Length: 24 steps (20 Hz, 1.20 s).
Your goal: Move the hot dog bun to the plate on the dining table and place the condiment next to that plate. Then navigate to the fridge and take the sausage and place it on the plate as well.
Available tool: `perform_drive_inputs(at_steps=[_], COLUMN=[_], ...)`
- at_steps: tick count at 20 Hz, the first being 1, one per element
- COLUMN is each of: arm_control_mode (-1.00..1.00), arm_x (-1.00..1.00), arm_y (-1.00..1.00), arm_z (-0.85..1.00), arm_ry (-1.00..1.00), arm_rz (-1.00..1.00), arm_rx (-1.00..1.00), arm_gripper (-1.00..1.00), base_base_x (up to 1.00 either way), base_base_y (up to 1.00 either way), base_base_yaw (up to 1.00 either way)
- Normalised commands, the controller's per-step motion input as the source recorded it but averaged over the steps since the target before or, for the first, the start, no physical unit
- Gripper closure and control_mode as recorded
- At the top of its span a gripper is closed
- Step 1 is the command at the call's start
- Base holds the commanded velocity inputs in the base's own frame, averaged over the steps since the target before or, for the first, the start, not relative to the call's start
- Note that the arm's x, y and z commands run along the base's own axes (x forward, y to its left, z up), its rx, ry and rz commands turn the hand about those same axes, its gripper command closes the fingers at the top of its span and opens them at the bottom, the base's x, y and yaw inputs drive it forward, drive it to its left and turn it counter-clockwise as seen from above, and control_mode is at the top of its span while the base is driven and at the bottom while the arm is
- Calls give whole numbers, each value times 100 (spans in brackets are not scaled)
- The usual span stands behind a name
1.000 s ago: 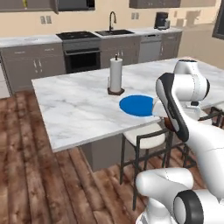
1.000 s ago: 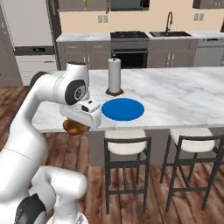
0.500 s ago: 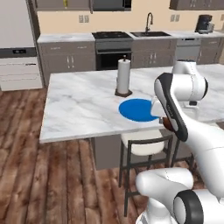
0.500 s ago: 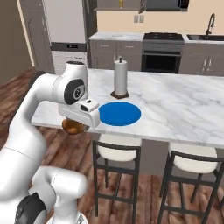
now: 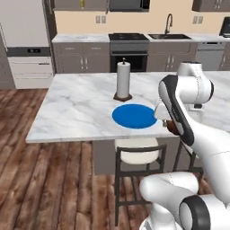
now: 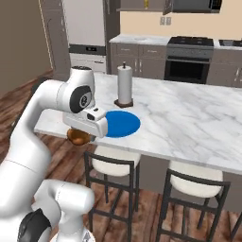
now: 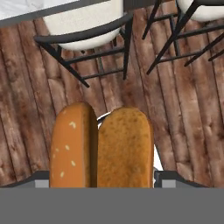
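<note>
Jaws spread wide and clamped on the hot dog bun (image 7: 101, 146), which sits between them, its two halves side by side, seeded crust on one side. Gripper (image 6: 81, 134) hangs higher than the bench (image 6: 189, 118) edge, just off its near side, bun over the wood floor (image 7: 26, 109) near two stools (image 7: 83, 24). Blue plate (image 5: 134, 116) lies flat on the marble bench top near that edge, with a paper towel roll (image 5: 123, 80) upright just behind it.
</note>
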Motion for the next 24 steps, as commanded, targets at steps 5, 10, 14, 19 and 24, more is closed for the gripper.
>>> perform_drive_inputs(at_steps=[5,10,14,19,24], arm_control_mode=[100,100,-100,-100,-100], arm_x=[0,0,49,84,82], arm_y=[0,0,-10,-32,-14], arm_z=[0,0,-2,-37,-70], arm_ry=[0,0,0,-4,-5], arm_rz=[0,0,9,12,9], arm_rx=[0,0,0,0,-1], arm_gripper=[100,100,100,100,100], base_base_x=[65,70,16,0,0], base_base_y=[-11,-3,-1,0,0], base_base_yaw=[14,11,3,0,0])
